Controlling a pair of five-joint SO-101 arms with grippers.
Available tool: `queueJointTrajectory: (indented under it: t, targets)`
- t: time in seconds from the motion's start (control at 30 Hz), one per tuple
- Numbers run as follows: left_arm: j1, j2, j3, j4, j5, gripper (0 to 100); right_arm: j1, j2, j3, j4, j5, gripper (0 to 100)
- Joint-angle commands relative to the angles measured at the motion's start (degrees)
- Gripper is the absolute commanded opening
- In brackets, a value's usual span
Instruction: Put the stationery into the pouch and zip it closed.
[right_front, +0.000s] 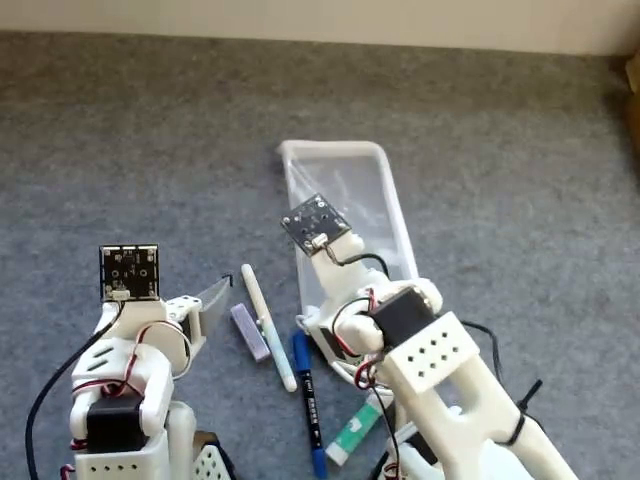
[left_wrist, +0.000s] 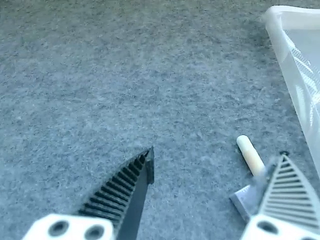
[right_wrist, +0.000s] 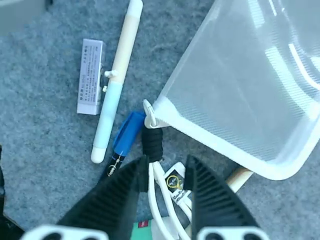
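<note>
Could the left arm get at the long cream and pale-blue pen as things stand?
Probably yes. The left gripper hangs open just beside the long cream and pale-blue pen, which lies uncovered on the grey carpet. The lavender eraser block lying close alongside might get caught too.

The high camera hangs above and somewhat behind the two arms. It looks down over the grey felt-covered table (right_front: 120, 130) to its far edge, from far enough off to take in both arms and the things between them. The left wrist camera sits just behind the left hand (left_wrist: 217, 154), low and close to the felt, facing forward along its fingers. The right wrist camera rides behind the right hand (right_wrist: 166, 162) and looks steeply down from close by. All three views share the translucent white mesh pouch (right_front: 345, 190) and the long cream-and-pale-blue pen (right_front: 265, 320). The high and right wrist views also share the pale lilac rectangular eraser (right_front: 250, 332) and the blue marker (right_front: 307, 390).
</note>
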Motion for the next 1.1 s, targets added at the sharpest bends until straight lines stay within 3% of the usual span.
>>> queueJointTrajectory:
  t: [0.0,0.27,0.43,0.67,0.83,1.07]
  targets:
    - [-0.92,0.48,-0.40,-0.18,0.62,34,0.13,7.60,-3.74,-1.63,0.44,5.7]
    - [-1.01,0.48,-0.31,-0.18,0.62,34,-7.87,18.15,-6.90,-2.59,-3.34,12.4]
    - [-1.01,0.48,-0.31,-0.09,0.53,34,-7.69,18.59,-6.46,-11.91,-3.87,12.3]
    - [-2.07,0.48,-0.31,-0.09,0.53,34,-7.87,19.30,-5.85,-21.23,-3.78,0.3]
    - [-3.91,0.48,-0.31,-0.18,0.53,34,-7.96,19.30,0.31,-29.05,-3.78,0.5]
    - [-3.91,0.48,-0.31,-0.18,0.53,34,-7.87,19.91,3.30,-30.02,-3.78,0.5]
